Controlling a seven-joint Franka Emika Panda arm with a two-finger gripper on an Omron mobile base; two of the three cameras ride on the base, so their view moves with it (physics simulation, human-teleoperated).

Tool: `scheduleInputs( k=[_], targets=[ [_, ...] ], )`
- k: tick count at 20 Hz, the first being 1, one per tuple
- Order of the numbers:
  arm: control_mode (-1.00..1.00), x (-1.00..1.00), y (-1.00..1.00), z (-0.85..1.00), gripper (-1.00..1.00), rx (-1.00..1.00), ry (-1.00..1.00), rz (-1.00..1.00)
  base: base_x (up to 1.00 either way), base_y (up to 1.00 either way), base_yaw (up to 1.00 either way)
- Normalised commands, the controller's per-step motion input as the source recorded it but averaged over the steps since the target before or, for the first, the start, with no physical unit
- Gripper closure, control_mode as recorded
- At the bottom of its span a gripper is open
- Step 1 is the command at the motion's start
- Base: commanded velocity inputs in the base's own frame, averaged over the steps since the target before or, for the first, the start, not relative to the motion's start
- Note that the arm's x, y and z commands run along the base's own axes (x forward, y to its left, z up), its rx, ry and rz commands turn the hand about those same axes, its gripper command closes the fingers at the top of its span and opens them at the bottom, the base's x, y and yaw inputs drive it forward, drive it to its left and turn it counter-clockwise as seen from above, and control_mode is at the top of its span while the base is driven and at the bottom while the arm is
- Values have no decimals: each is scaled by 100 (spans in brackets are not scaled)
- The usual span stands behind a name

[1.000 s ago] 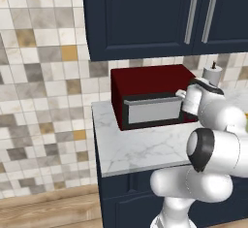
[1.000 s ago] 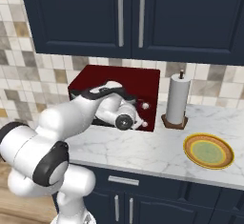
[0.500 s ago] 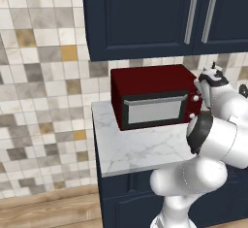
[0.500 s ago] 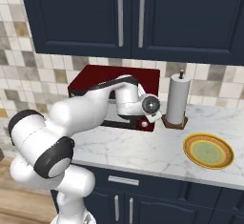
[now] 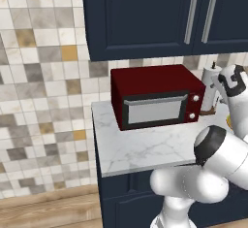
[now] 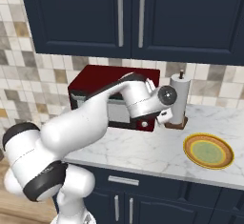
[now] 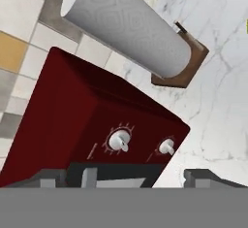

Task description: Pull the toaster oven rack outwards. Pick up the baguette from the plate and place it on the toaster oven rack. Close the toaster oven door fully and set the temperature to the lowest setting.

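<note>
- The pincer (image 7: 140,177) stands wide open and holds nothing.
- Just ahead of it are the toaster oven's (image 7: 72,120) two white knobs (image 7: 118,140); its door (image 5: 155,109) is shut.
- Beyond stands the paper towel roll (image 7: 126,25).
- The yellow plate (image 6: 208,150) lies well apart on the worktop (image 6: 143,151).

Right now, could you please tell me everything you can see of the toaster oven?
The toaster oven is a boxy, dark red appliance standing upright on the marble counter against the tiled wall. Its black-framed door with grey glass is shut. Two white knobs sit on the red panel beside the door. A paper towel roll stands beside it.
</note>
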Motion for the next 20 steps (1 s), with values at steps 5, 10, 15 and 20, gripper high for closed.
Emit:
scheduleInputs(
  k=[5, 10, 15, 20],
  targets=[
    [-100, -82, 3, 0, -100, 0, 0, 0, 0, 0, 0],
    [-100, -15, 13, -1, -100, -11, 0, 2, 0, 0, 0],
    [-100, 8, 1, -1, -100, -19, 0, 11, 0, 0, 0],
    [-100, 1, 0, -9, -100, -12, -1, 11, 0, 0, 0]
  ],
)
